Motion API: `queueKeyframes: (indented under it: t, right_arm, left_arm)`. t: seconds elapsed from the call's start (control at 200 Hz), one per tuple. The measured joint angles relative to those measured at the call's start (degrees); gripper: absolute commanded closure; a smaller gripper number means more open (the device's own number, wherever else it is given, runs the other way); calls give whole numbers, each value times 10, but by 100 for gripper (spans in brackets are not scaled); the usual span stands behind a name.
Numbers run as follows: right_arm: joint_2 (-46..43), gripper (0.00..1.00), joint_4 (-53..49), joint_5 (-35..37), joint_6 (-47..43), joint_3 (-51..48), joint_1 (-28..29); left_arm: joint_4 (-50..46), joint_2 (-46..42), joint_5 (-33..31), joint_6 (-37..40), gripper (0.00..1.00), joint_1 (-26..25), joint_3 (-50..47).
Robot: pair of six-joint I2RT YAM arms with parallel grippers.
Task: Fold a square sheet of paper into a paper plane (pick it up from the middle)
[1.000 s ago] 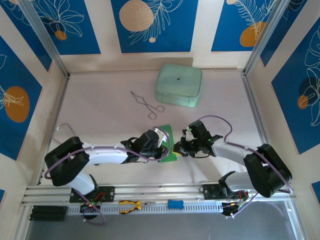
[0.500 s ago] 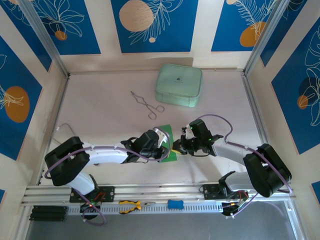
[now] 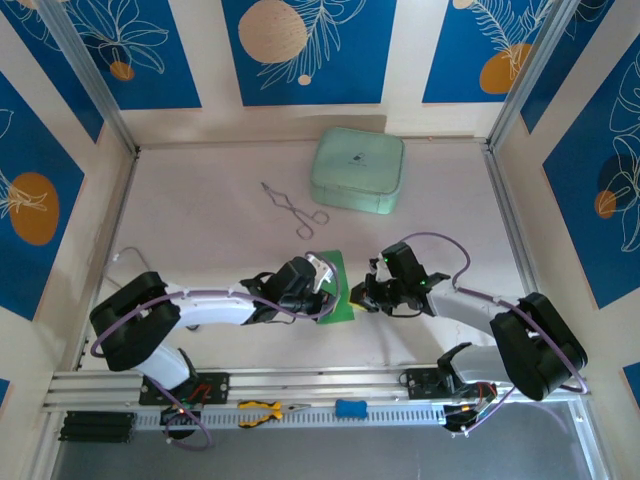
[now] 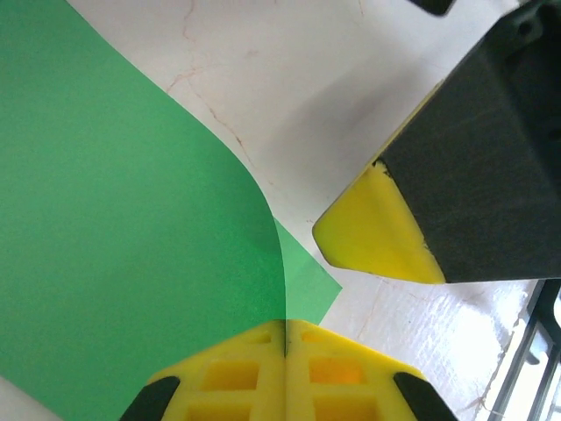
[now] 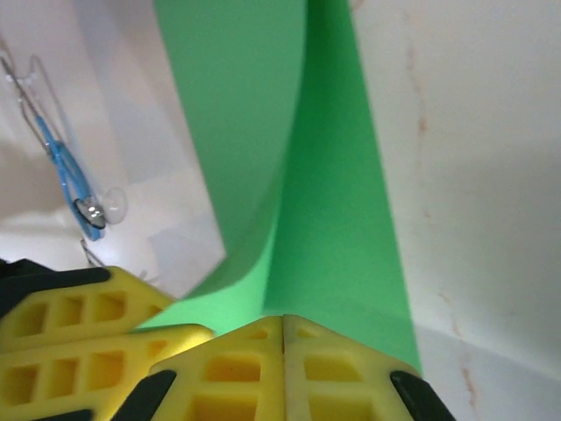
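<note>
While in one gripper [image 4: 285, 328] [image 5: 282, 321], one sheet [image 4: 131, 246].

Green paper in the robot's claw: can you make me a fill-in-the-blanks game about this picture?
Only the left claw pinches the square sheet of paper, so ___ claw holds it.
The paper's colour is bright ___.
The mint-green case sits ___ from the claws than the metal tongs.
Missing words: one; green; farther.
</note>
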Motion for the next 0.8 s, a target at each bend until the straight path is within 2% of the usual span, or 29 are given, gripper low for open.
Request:
queueKeyframes:
  t: [0.16, 0.59, 0.8]
  right_arm:
    - [0, 100, -6, 25, 2, -3, 14]
    - [8, 100, 48, 183, 28, -33, 110]
    - [8, 100, 65, 213, 40, -36, 123]
  left_arm:
    - [0, 0, 0, 0, 100, 2, 0]
    - [0, 0, 5, 0, 100, 4, 0]
    - [0, 0, 5, 0, 100, 4, 0]
